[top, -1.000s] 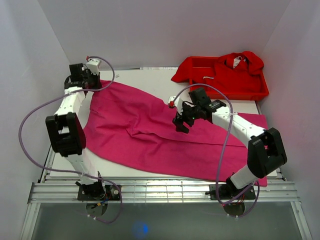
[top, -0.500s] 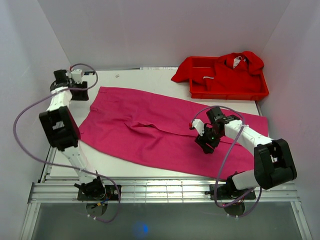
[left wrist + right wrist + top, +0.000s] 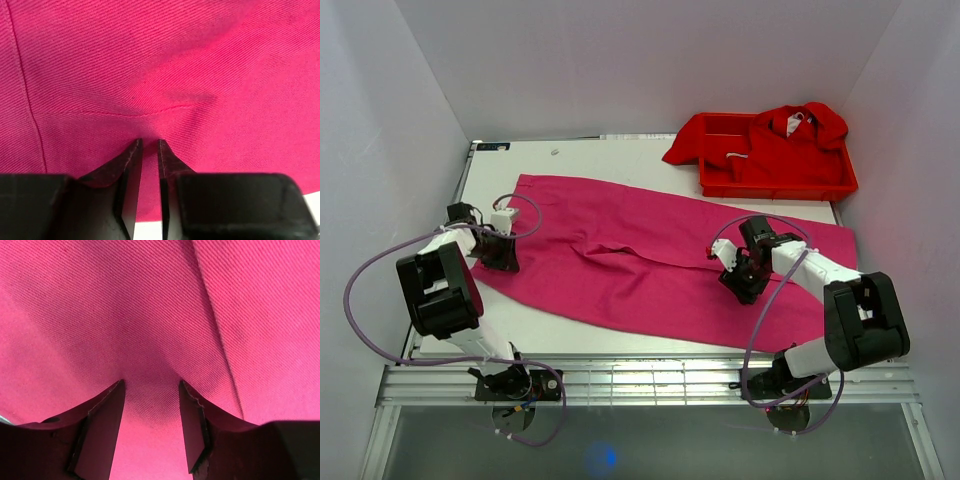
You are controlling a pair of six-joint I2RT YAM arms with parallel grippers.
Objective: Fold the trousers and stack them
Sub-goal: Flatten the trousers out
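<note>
The magenta trousers (image 3: 640,240) lie spread flat across the table, waist end at the left and legs running to the near right. My left gripper (image 3: 503,255) is down on their left edge. In the left wrist view its jaws (image 3: 150,144) stand a narrow gap apart, tips pressed on the fabric (image 3: 175,60), with a small crease just ahead. My right gripper (image 3: 745,283) rests on a trouser leg. Its jaws (image 3: 151,382) are open, both tips dug into the cloth (image 3: 125,305), which bulges slightly between them.
A red tray (image 3: 770,187) at the back right holds bright red garments (image 3: 790,135) that spill over its left rim. White table (image 3: 610,150) shows behind the trousers and along the left. The walls stand close on three sides.
The left gripper let go of the far-left corner, swung towards the near side, came down on the trousers' left edge and its jaws widened a little. The right gripper moved right, settled on the leg and narrowed.
</note>
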